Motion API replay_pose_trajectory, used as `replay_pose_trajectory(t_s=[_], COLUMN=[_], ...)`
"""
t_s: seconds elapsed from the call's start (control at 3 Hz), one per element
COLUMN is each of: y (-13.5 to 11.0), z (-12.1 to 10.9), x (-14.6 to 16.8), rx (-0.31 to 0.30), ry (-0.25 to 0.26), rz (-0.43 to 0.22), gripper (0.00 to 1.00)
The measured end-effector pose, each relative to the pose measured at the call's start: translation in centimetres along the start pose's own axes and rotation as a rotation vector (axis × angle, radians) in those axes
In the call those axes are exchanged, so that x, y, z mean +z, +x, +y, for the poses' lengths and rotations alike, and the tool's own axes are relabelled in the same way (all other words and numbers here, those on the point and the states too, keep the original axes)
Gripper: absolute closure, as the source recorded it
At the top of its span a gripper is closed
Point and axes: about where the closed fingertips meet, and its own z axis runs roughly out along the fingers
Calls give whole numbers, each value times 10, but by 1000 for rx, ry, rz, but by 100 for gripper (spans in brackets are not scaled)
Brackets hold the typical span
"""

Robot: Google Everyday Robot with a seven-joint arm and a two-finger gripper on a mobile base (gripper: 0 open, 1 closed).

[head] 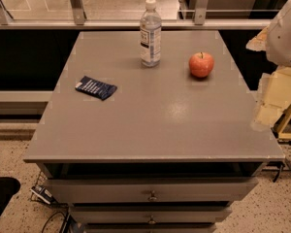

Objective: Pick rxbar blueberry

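Your snack bar (96, 87) lies flat on the left part of the grey cabinet top (155, 125), near the left edge, turned at an angle, with nothing touching it. The water bottle (150, 33) stands upright toward the back, well apart from the bar. The apple (201, 64) sits to the right of the bottle, farther off again.

The gripper (271, 106) hangs off the right edge of the top, on the far side from the bar. How wide it stands I cannot tell from here, and it holds nothing that you can see.

Your main risk, as I judge it, is the long reach across. A low sweep from the right could clip the apple and roll it, or knock the bottle over. The bar itself is thin and flat against a smooth surface. Come down too shallow and you may close on air or skid the wrapper sideways. Push it leftward and it could slide off the near edge. Its slant also means you should turn the wrist to grip across the short side, or you may catch only a corner.

As for writing, the dark blue wrapper carries rows of white lettering, too small to read. The bottle has a pale label with a dark band, and I can make out no brand.
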Motion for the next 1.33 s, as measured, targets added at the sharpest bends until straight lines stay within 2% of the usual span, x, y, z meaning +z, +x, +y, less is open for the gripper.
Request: replay_pose_trajectory(t_s=[0.33,0.67,1.33], y=[0,-11,-52], z=[0,-6,-10], x=[0,10,85], rx=[0,14,136], ry=[0,20,4], rz=[0,-82,-487], gripper=[0,0,0])
